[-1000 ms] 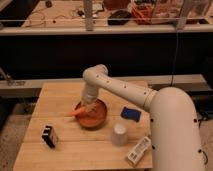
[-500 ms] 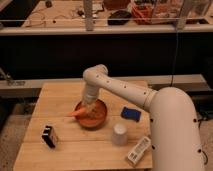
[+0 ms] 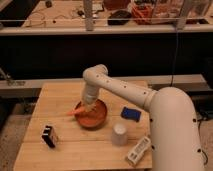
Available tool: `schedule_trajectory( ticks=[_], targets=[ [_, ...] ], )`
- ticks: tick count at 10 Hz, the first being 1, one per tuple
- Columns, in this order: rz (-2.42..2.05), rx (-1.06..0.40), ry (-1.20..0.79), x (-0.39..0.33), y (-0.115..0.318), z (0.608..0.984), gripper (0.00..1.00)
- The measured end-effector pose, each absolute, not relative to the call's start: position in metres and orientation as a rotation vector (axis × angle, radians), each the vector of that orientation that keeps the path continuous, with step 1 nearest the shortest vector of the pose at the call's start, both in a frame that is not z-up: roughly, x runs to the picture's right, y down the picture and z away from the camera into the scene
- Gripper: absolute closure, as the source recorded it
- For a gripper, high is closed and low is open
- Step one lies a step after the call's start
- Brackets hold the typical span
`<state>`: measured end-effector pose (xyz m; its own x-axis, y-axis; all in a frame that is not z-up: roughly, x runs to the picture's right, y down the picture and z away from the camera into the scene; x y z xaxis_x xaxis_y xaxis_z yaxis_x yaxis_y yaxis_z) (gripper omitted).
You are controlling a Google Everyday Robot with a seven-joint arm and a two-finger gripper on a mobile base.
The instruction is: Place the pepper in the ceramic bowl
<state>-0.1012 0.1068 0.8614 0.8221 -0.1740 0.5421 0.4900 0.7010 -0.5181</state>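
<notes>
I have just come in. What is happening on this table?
The robot's arm reaches over the wooden table, and its gripper hangs low over the left side of the bowl. The pepper lies across the bowl's left rim, with its thick end at the gripper and its tip pointing outward, so it is not yet fully inside. A white cup and a blue object stand apart to the right.

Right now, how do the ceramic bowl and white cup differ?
The ceramic bowl is orange-brown, the white cup white. The bowl is wider and shallower, the cup narrower and taller. The gripper hangs over the bowl by the pepper; the cup stands apart. Both are round.
</notes>
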Motion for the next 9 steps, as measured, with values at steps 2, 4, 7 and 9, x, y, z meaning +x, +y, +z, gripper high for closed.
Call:
schedule_trajectory(
  ticks=[2,4,7,9],
  targets=[
    [-0.388,-0.709,-0.482,-0.1004,0.1083,0.8618,0.6],
    [-0.387,-0.709,-0.482,-0.1002,0.1079,0.8618,0.6],
    [-0.39,-0.714,-0.481,-0.0995,0.1083,0.8615,0.6],
    [-0.391,-0.717,-0.479,-0.0983,0.1085,0.8615,0.6]
  ],
)
